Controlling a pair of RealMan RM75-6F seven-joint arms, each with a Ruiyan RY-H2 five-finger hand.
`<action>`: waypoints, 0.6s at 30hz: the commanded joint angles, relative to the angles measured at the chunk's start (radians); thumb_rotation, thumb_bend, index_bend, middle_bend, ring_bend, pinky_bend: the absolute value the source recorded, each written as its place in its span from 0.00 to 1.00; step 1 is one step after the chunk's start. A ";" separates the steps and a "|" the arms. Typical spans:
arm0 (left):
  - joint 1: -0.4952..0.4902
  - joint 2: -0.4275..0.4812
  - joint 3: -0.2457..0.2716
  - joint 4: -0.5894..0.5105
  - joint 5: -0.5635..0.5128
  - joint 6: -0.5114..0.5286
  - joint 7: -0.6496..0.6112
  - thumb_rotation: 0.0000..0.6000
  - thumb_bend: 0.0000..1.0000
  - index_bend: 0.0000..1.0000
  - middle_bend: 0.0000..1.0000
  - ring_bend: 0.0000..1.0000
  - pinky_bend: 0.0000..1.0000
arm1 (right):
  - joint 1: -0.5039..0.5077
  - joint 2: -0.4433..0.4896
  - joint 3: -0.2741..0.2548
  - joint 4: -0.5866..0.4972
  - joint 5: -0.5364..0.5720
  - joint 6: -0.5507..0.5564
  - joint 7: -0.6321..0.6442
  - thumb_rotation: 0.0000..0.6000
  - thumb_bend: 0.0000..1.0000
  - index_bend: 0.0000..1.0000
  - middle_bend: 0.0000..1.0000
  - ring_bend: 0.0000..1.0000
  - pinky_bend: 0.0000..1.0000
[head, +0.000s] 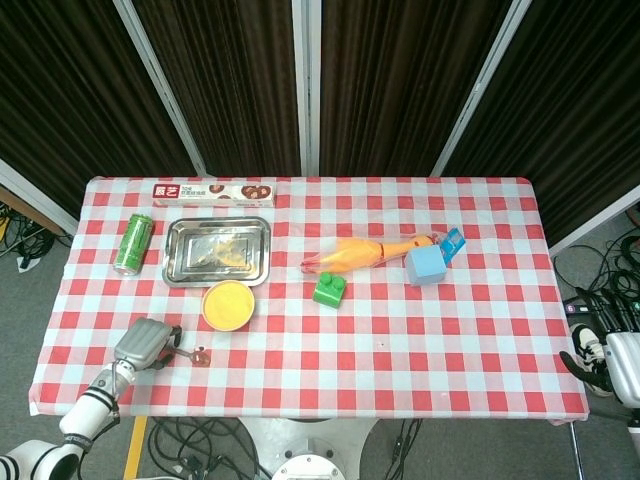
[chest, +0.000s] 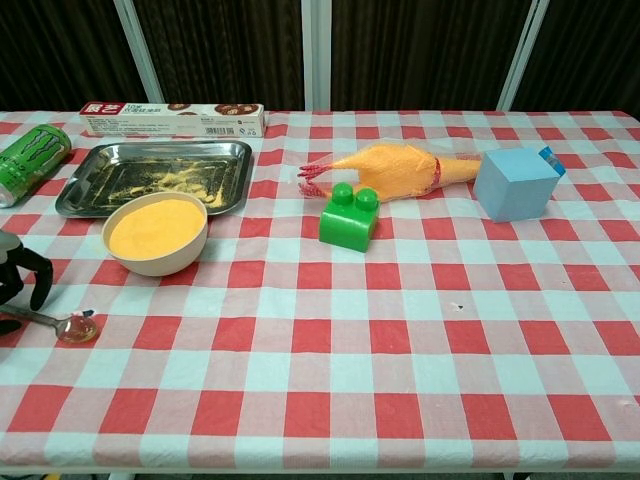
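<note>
At the near left corner of the counter (head: 420, 345), the left hand (head: 143, 344) hangs low over the checked cloth with its dark fingers (chest: 38, 283) curled down around the handle end of a small spoon (chest: 58, 322). Whether they actually grip the handle cannot be told. The spoon lies flat, its bowl pointing toward the middle of the counter.

Off the near right corner, the right hand (head: 612, 366) sits beside the counter edge, apart from everything on it; how its fingers lie cannot be told.

Just beyond the spoon stands a bowl (chest: 156, 234) filled with orange powder. Behind it lies a steel tray (chest: 160, 175) dusted with the same powder, and a green can (chest: 30, 152) lies on its side at the left edge.

Toward the middle sits a green toy block (chest: 350, 214), with a rubber chicken (chest: 400, 170) lying just behind it. A blue cube (chest: 515, 183) stands beside the chicken's head.

Along the far edge, left of centre, lies a long biscuit box (chest: 172, 118).
</note>
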 joint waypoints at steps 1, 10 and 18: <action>-0.006 0.002 -0.002 -0.001 -0.009 -0.012 -0.003 1.00 0.35 0.57 0.91 0.86 0.93 | 0.000 -0.001 0.000 0.002 0.000 0.000 0.002 1.00 0.17 0.00 0.12 0.00 0.04; -0.019 -0.004 -0.002 0.008 -0.033 -0.035 0.000 1.00 0.38 0.57 0.91 0.86 0.93 | -0.002 -0.002 -0.001 0.005 0.003 0.000 0.004 1.00 0.17 0.00 0.12 0.00 0.04; -0.019 0.005 -0.004 -0.004 -0.037 -0.017 0.007 1.00 0.41 0.62 0.91 0.86 0.93 | -0.004 0.000 0.000 0.005 0.004 0.004 0.005 1.00 0.17 0.00 0.12 0.00 0.04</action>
